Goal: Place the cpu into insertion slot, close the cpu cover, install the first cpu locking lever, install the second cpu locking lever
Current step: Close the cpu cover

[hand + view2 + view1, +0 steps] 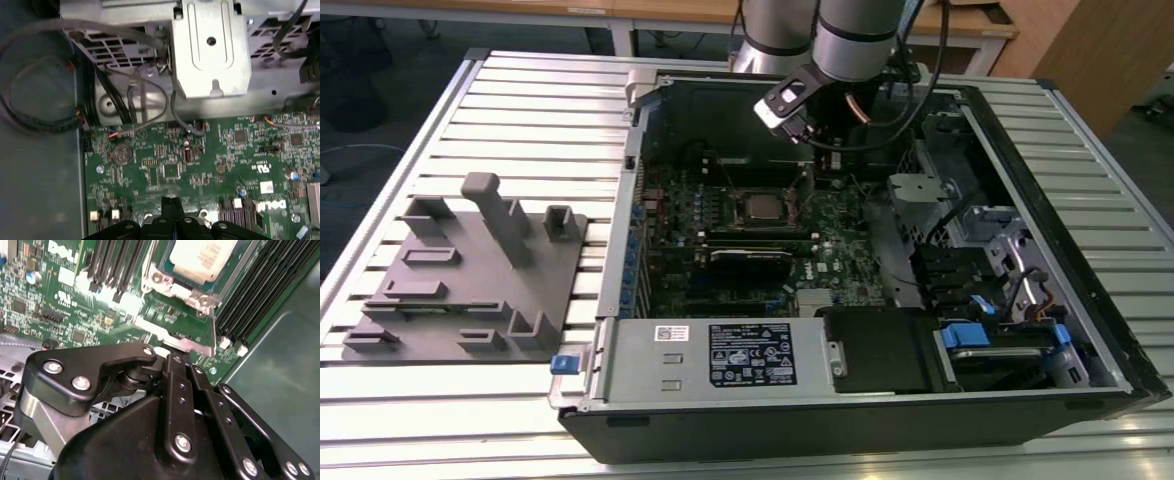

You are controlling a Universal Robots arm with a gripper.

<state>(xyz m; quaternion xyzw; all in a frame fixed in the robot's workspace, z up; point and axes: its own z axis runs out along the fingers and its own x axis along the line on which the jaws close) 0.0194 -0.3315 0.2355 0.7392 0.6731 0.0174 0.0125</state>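
One cpu [202, 257] sits in the one insertion slot [156, 279], mid-board. One cpu cover [175, 337] is swung up and open. I see one gripper [181, 360] with fingers pressed together, holding nothing, its tip at the cover's free edge. Memory slots [255, 295] crowd both sides of the socket.

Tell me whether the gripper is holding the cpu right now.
No, in the second wrist view the cpu lies in the insertion slot, apart from the gripper.
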